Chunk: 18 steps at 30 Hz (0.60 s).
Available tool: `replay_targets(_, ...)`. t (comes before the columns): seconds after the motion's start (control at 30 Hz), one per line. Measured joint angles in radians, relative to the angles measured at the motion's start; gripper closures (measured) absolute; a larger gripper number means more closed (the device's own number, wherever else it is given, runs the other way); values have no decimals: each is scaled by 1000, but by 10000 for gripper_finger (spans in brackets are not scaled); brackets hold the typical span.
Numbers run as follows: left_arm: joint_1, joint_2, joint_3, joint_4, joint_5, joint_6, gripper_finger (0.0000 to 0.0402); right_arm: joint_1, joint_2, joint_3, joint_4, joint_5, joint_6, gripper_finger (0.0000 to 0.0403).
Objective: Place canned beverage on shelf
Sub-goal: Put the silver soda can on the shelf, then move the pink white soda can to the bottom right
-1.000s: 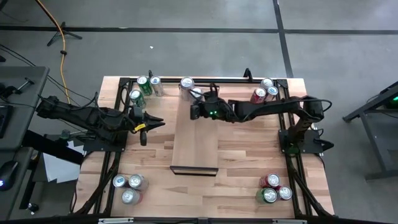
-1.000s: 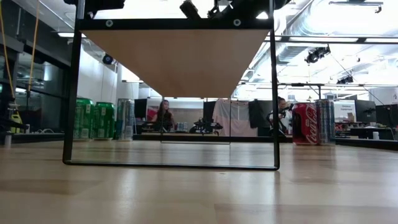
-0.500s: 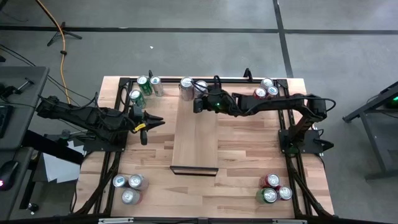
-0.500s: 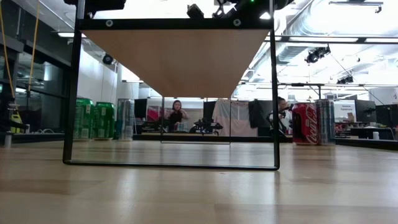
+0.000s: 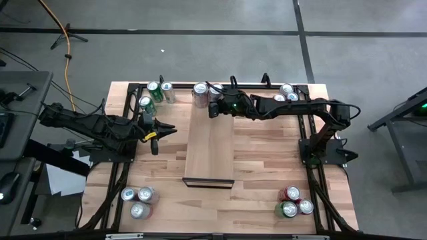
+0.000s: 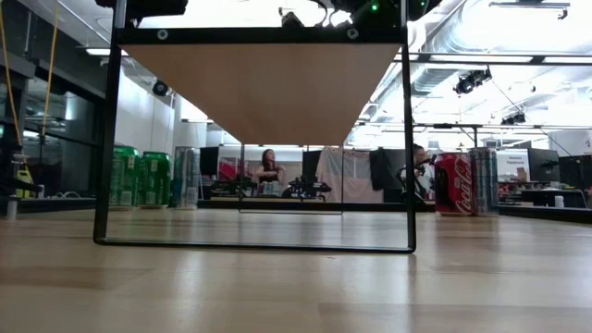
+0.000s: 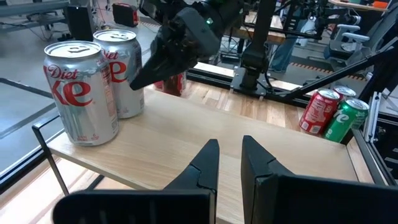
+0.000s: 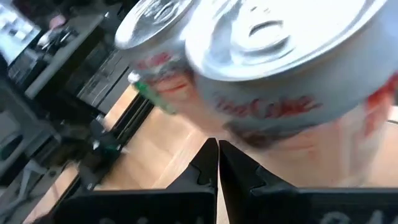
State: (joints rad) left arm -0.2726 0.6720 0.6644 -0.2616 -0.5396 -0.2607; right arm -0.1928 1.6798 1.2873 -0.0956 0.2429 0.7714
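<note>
Two Diet Coke cans (image 7: 93,84) on shelf (image 5: 209,143) | right gripper (image 5: 212,109) clenched, empty — back off level (don't nudge cans) | left gripper (image 5: 172,130) clenched, idle

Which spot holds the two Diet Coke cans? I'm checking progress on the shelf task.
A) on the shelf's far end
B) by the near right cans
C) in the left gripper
A: both Diet Coke cans stand upright on the shelf, with the shut right gripper beside them.
</note>
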Motion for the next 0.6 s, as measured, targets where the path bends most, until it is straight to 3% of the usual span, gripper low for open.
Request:
replay_targets(0.13,0,1,0,36,0,0,401,15,-56,0,-89,-131,-76,403)
replay_targets(0.23,0,3,0,55,0,1,401,49,-138,0,-249,-139,-147,403)
replay_targets(0.43,0,4,0,83,0,7,401,169,-324,0,-509,36,-223,403)
replay_targets(0.6,0,4,0,98,1,35,401,291,-451,-23,-586,184,-223,403)
